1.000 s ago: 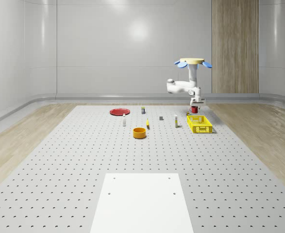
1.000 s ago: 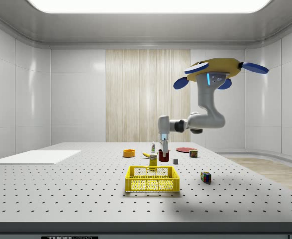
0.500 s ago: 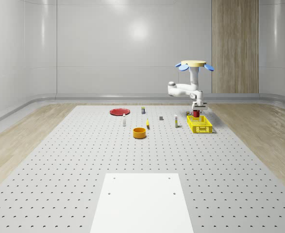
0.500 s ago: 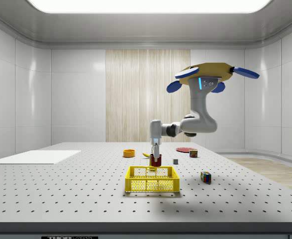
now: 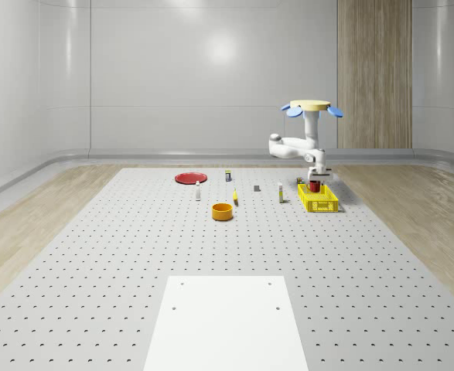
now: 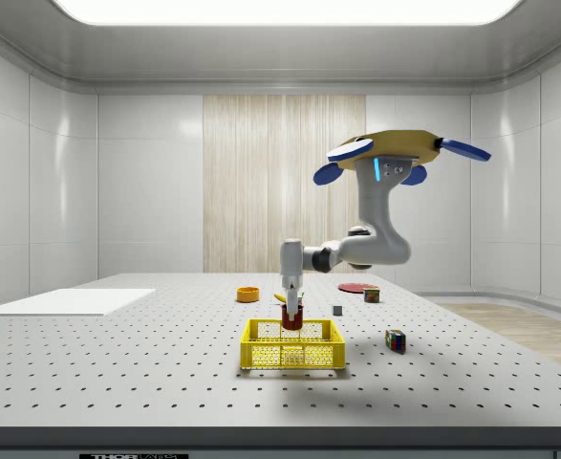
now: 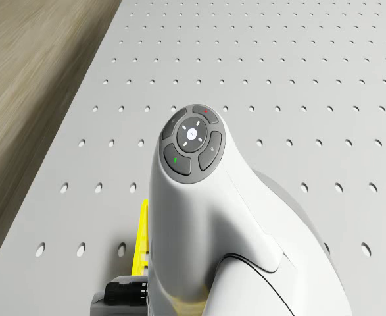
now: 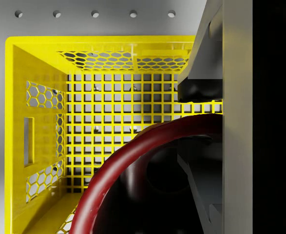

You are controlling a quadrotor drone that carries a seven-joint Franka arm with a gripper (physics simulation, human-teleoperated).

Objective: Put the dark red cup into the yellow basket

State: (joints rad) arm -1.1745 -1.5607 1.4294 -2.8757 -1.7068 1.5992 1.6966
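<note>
The drone (image 5: 314, 108) hovers above the far right part of the table, just behind the yellow basket (image 5: 318, 199). Its arm reaches down and my gripper (image 5: 315, 178) is shut on the rim of the dark red cup (image 5: 314, 186). In the side view the cup (image 6: 291, 319) hangs upright at the level of the rim of the basket (image 6: 292, 345), over its inside. The wrist view looks past a dark finger (image 8: 203, 87) and the cup's red rim (image 8: 133, 156) down onto the basket's mesh floor (image 8: 108, 112).
An orange bowl (image 5: 223, 211), a red plate (image 5: 189, 178) and small bottles (image 5: 280, 192) stand to the whole-scene view's left of the basket. A coloured cube (image 6: 396, 339) lies near it. A white sheet (image 5: 225, 321) covers the table's near end.
Drone and arm have shifted toward the basket and come lower. The cup, still held, went from behind the basket to over its inside at rim level.
</note>
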